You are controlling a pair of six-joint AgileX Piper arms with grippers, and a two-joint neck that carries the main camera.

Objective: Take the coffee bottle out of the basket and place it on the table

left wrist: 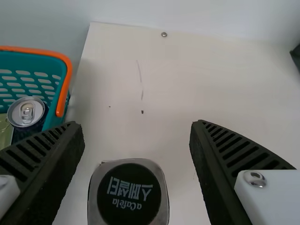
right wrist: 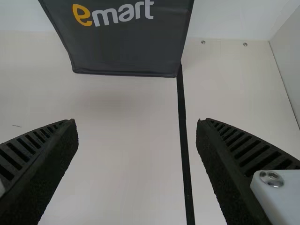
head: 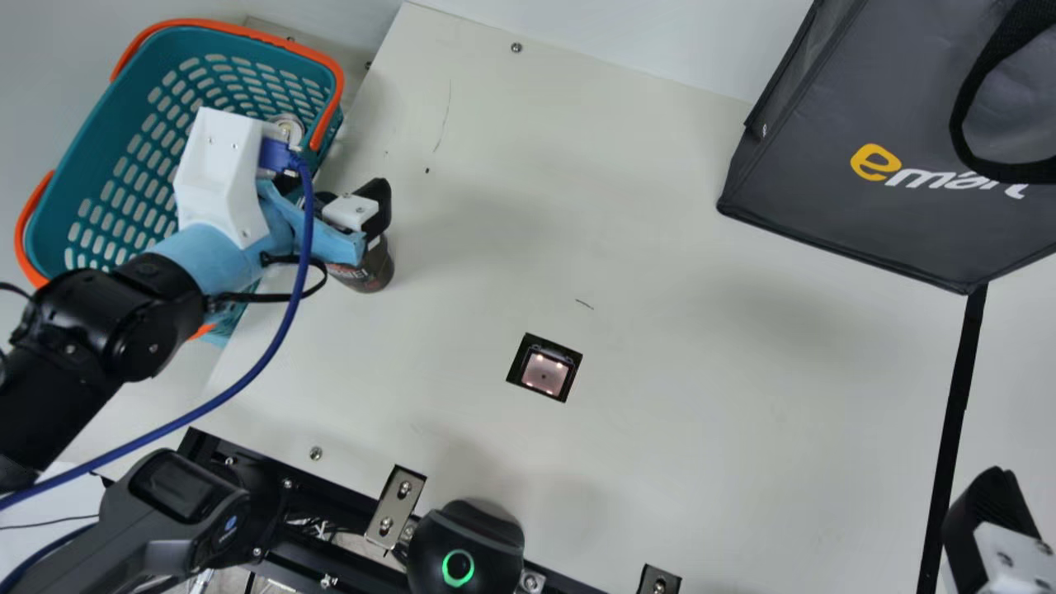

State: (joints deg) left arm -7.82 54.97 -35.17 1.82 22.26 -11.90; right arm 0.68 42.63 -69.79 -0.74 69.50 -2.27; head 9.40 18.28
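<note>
The cream table spreads across the main view. A dark gray shopping bag with a black handle is at its upper right. The teal basket with orange handles sits beside the table's left edge, well apart from the bag. A black strip runs along the tabletop from the bag's lower corner.

The left gripper is over the table just beside the basket, its two ribbed fingers spread, with gaps between them and the bottle cap in the left wrist view. The right gripper, at the main view's lower right edge, also has its fingers wide apart, with nothing between them.

The coffee bottle stands upright on the table, outside the basket and beneath the left gripper. A drink can with a silver top is inside the basket. A small square scanner is set in the tabletop.
</note>
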